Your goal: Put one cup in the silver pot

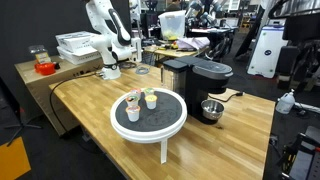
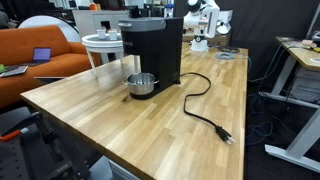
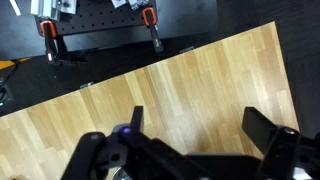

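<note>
The cup stood upright on a small round stand near the coffee machine, with a pink-red cup close beside it. We judged it untouched and the task not yet begun. The silver pot sat on the coffee machine's base, under the spout, mouth up and ready to receive, its handle turned away from the stand, so nothing barred a path from the cup. The arm stood well to the side of the coffee machine, far from both.

The wrist view told us about the jaws. They were spread wide with nothing between them, over bare wood, and it showed no cup and only part of the pot. An exterior view showed the pot on the coffee machine's base and a power cord trailing across the counter. There the cups were too small to tell apart.
</note>
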